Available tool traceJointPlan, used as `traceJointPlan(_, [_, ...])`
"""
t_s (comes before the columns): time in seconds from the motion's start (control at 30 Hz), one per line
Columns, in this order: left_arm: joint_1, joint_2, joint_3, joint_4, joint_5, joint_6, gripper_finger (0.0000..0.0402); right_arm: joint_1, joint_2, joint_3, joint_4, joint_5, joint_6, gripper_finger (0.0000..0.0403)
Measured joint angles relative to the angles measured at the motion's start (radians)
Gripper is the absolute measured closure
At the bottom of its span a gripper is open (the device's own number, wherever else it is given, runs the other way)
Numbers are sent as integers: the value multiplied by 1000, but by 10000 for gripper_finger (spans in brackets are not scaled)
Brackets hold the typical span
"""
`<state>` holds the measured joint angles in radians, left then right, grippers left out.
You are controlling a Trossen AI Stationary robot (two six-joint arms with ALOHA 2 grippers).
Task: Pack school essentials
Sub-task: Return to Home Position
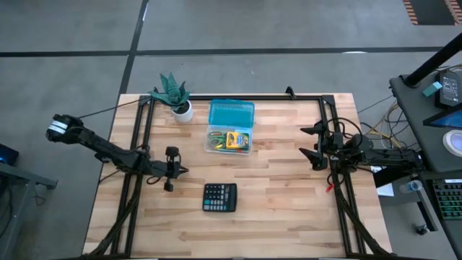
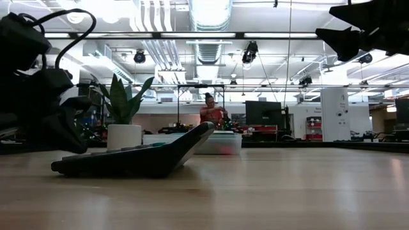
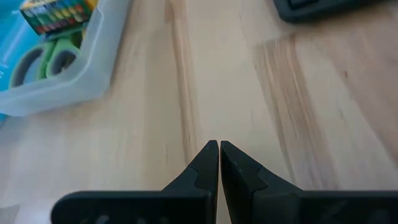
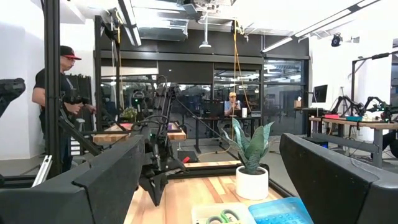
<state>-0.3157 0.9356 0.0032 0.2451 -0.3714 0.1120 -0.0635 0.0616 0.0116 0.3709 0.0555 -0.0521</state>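
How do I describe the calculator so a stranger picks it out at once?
On the wooden table, find the open supply box with the blue lid near the potted plant. On its far side from the plant lies the calculator, alone: flat, black, covered with keys.

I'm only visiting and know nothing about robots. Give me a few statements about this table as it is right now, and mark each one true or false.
1. The supply box lies open, with green-handled scissors and a crayon box inside. True.
2. The calculator sits inside the box. False: it lies on the table, apart from the box.
3. The left gripper holds a pencil. False: its fingers are shut on nothing.
4. The right gripper is open and empty. True.
5. The potted plant stands on the right arm's side of the box. False: it stands on the left arm's side.
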Motion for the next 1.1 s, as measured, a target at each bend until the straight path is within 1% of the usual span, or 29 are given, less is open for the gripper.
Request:
traceJointPlan(0.4, [0, 92, 0, 41, -2, 0, 402, 0, 0, 0, 0, 0, 0, 39])
traceJointPlan(0.7, [0, 111, 1, 117, 1, 0, 402, 0, 0, 0, 0, 0, 0, 39])
traceJointPlan(1.1, [0, 111, 7, 121, 1, 0, 402, 0, 0, 0, 0, 0, 0, 39])
